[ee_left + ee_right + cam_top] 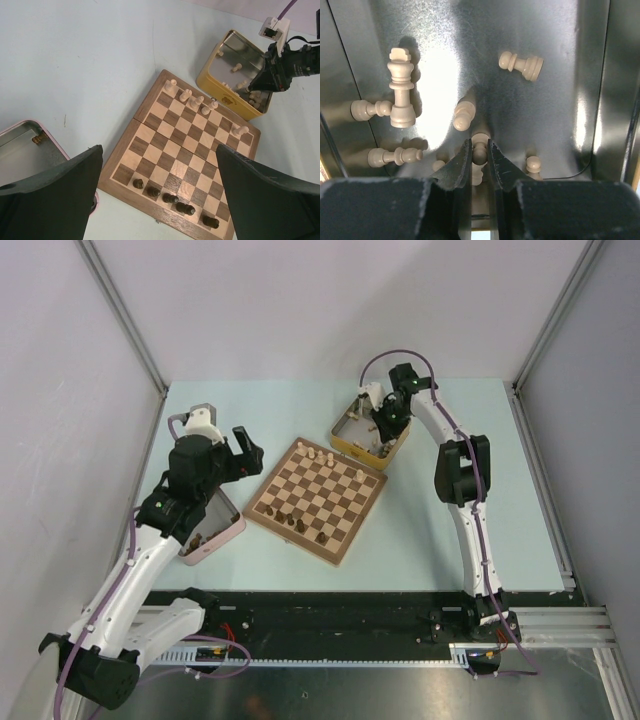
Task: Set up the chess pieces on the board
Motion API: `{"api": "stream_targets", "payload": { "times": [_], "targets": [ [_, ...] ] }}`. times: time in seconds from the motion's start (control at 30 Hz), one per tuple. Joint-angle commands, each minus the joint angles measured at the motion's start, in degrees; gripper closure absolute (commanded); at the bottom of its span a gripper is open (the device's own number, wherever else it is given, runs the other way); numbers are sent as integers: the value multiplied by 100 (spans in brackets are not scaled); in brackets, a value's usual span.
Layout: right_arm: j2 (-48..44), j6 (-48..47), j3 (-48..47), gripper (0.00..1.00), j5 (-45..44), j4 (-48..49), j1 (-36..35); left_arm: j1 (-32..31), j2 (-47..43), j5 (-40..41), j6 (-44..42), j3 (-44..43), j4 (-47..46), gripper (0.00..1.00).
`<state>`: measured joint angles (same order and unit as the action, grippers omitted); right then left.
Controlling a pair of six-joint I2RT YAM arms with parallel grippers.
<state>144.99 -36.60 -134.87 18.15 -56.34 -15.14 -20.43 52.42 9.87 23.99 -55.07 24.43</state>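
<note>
1. The chess pieces [194,102] are found in four places: pale ones are stood along the far edge of the board [330,502]; dark ones [171,198] are lined up along its near edge; more pale ones are scattered in the yellow tin [342,440], just beyond the board's far right corner; more dark ones lie in the pink tin.
2. The right gripper [479,147] is seen inside that tin, pointing at its floor; its fingers [462,162] are drawn almost together and pinched on a pale pawn [480,140] (only its head and neck show between the tips).
3. A pale king [400,95] is laid flat on the tin floor to the left, well apart from those fingers; several other pawns are strewn around them.
4. The left gripper [240,452] is held over the table near the board's left corner, beside the pink tin [222,532]; its fingers [55,200] are spread wide, and in the left wrist view the board is framed between them, untouched.
</note>
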Motion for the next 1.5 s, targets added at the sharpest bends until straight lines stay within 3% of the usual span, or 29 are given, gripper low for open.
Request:
{"api": "stream_targets", "payload": {
  "times": [0.0,0.33,0.77,1.07,1.47],
  "targets": [
    [-629,48,-110,91,215,360,19,39,-109,-55,80,-39,-122,1],
    [-1323,171,30,91,786,325,-7,100,-171,-29,150,-92,-131,0],
    [-2738,-40,1849,90,1849,220,-560,241,-171,-213,247,-92,-149,0],
    [-3231,-84,2991,90,1832,298,-1149,285,-215,-319,255,57,-149,0],
    [-3293,65,3318,89,1296,659,-1615,320,-391,-380,335,303,-149,0]
  ]
}}
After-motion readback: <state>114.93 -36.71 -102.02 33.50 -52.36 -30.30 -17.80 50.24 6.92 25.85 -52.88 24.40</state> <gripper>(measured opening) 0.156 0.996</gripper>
